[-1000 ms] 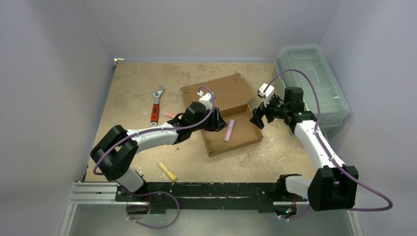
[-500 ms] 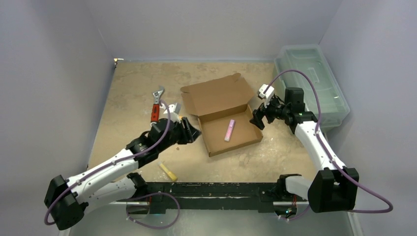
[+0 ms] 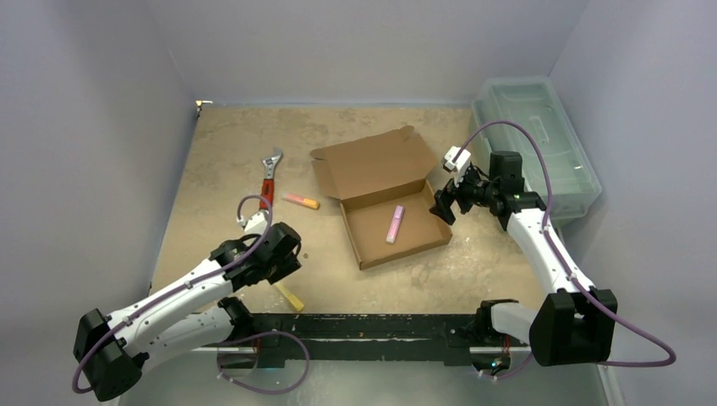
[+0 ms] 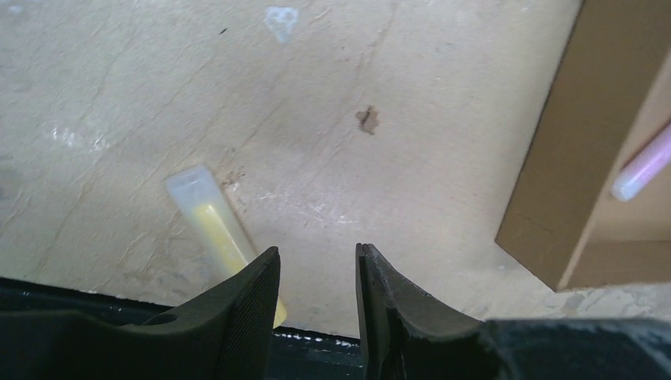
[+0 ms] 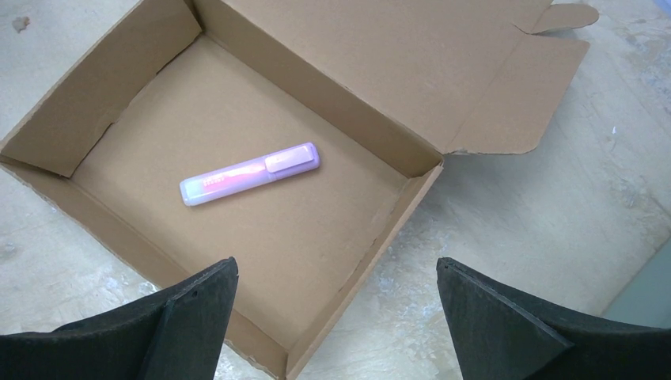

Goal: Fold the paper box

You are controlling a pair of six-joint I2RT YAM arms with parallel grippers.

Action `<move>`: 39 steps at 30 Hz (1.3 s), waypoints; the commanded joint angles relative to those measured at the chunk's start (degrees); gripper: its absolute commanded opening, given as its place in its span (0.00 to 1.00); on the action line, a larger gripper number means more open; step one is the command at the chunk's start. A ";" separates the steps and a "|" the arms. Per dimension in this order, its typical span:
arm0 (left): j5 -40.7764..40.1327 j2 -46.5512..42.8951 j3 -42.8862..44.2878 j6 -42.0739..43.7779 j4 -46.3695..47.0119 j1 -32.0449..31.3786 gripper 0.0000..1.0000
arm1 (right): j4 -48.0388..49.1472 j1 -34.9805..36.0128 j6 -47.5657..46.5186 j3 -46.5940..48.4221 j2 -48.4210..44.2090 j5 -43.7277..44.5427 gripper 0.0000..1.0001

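Paper box [image 3: 385, 190]: lid [image 3: 372, 165] open at 12 o'clock. Right gripper [image 3: 441, 205] spread wide at 3 o'clock; left gripper [image 4: 316, 269] part-spread, empty. Next, likely: shut lid.

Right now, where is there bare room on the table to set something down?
Free: the far-left corner beyond the wrench; the near strip between the paper box and the arm bases. Crowded: around the left gripper, between the orange marker and yellow marker.
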 commanded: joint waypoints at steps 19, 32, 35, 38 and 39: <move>1.02 5.94 -8.20 -10.68 -2.23 -0.02 0.45 | -0.23 -0.34 -1.23 0.61 -0.89 -1.57 0.99; 2.54 11.03 -12.47 -10.94 9.27 -0.05 0.26 | -0.22 -0.30 -1.11 0.67 -0.77 -1.58 0.99; 1.61 11.66 -11.99 -10.76 10.76 -0.03 0.12 | -0.15 -0.29 -1.14 0.68 -0.78 -1.70 0.99; -0.68 10.17 -9.14 -8.00 11.22 -0.09 0.00 | -0.10 -0.30 -1.10 0.67 -0.78 -1.81 0.99; -1.94 9.63 -7.22 -6.01 11.44 -0.10 0.00 | -0.12 -0.30 -1.09 0.72 -0.85 -1.89 0.99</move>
